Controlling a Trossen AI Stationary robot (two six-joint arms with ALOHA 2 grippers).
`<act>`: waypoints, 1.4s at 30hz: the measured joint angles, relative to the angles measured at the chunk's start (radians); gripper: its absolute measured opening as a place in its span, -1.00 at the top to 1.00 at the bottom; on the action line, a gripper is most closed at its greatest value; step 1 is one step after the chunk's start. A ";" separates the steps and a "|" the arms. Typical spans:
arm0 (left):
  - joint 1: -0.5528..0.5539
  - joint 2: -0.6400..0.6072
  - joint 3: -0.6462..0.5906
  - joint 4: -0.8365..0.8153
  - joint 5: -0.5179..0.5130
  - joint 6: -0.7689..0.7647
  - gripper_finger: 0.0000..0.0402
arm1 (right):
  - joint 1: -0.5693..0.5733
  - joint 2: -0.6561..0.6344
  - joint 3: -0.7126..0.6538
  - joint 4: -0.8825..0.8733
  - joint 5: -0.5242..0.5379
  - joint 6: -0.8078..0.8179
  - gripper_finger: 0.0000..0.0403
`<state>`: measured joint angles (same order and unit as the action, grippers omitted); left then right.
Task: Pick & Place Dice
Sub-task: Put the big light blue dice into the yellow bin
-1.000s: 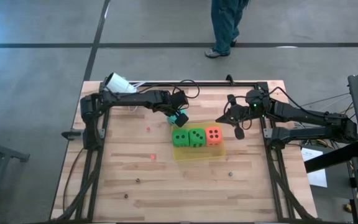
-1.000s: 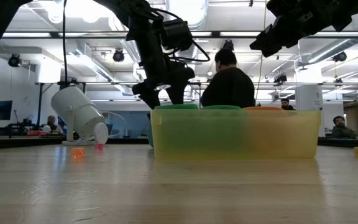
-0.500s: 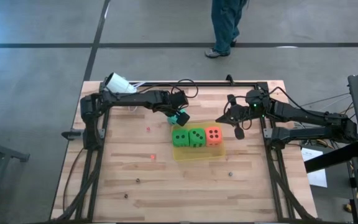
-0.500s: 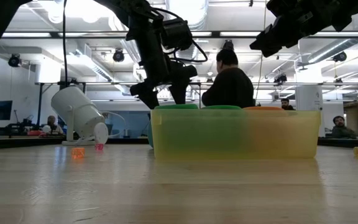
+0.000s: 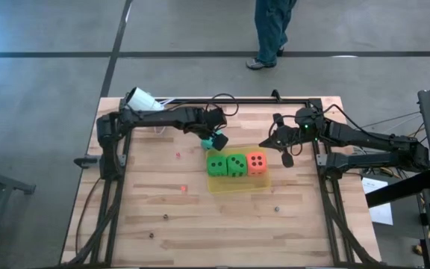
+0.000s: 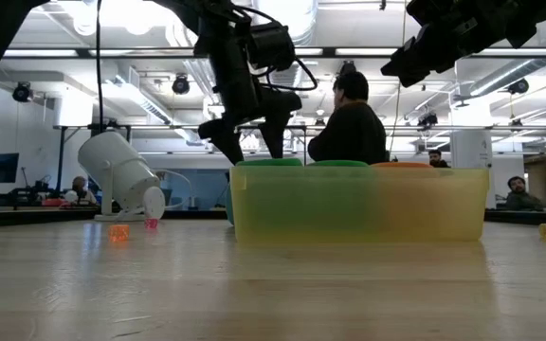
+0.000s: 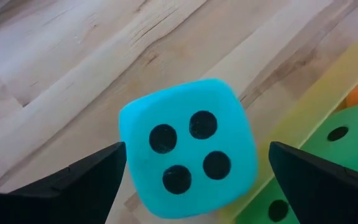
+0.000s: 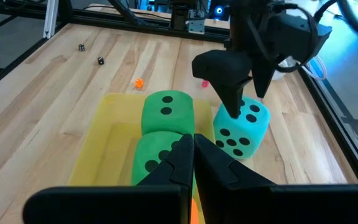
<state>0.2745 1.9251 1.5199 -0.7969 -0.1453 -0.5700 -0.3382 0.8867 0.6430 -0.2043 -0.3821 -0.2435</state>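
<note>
In translucent yellow plastic tray: two bright green soft dice, one orange-red die. Just behind tray on wooden table, teal die, under wide-open, empty left gripper. Right gripper shut, empty, hovering beside tray

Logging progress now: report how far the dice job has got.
Done: two green dice and the orange-red die sit in the yellow tray. In hand: the open left pincer hovers above the teal die, which is on the table beside the tray. Left: moving it in. The shut right pincer waits.
</note>
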 joint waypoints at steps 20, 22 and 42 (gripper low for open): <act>0.002 0.002 0.060 -0.098 0.050 -0.114 -0.99 | 0.000 0.000 0.000 0.000 0.000 0.000 0.96; 0.002 0.002 0.059 -0.097 0.050 -0.123 -0.99 | 0.000 0.000 0.000 0.000 0.000 0.000 0.96; 0.010 0.076 0.097 -0.143 0.039 -0.160 -0.99 | 0.000 0.000 0.000 0.001 0.000 0.000 0.96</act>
<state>0.2849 2.0014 1.6166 -0.9395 -0.1060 -0.7303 -0.3385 0.8867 0.6430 -0.2035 -0.3821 -0.2433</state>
